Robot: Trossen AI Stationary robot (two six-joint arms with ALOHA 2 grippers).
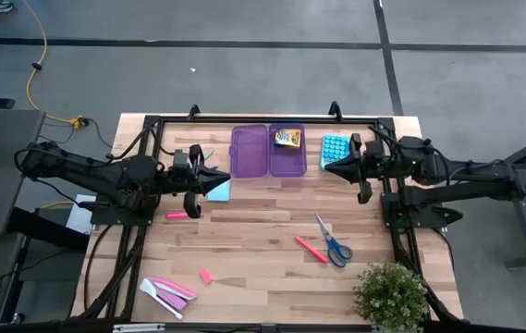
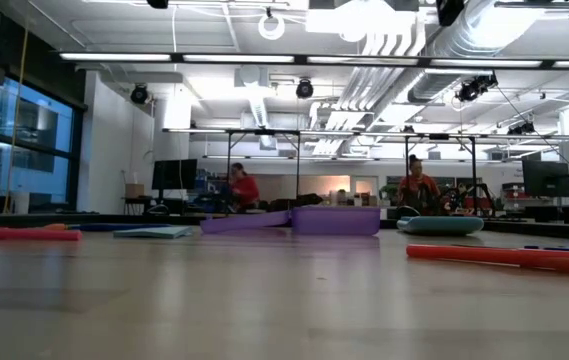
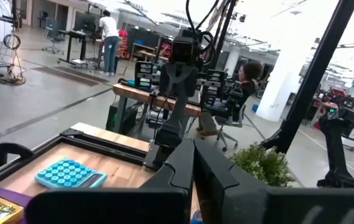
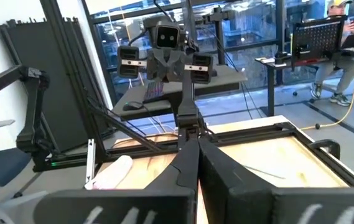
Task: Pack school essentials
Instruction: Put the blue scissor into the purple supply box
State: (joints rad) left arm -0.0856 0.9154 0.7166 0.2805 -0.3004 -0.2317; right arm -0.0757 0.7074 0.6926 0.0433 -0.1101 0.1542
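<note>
My left gripper [image 1: 223, 176] [image 3: 193, 146] is shut and raised over the table's left half, much higher than the light-blue notepad [image 1: 221, 191] [image 2: 154, 232], which lies flat. My right gripper [image 1: 326, 167] [image 4: 196, 140] is also shut and hangs in the air beside the calculator [image 1: 335, 148]. The open purple case [image 1: 269, 151] [image 2: 294, 220] holds the yellow crayon box [image 1: 287, 138] in its right half. Blue-handled scissors [image 1: 335, 243], two pink markers [image 1: 177, 215] [image 1: 310, 249] and a pink eraser [image 1: 205, 276] lie on the wood. I cannot make out any pencils.
Flat pink-and-white pieces [image 1: 168, 291] lie near the front left corner. A small potted plant [image 1: 390, 294] stands at the front right. A black frame [image 1: 244, 118] runs around the table's edges. Bare wood lies in the middle, between the markers. People sit far behind the table.
</note>
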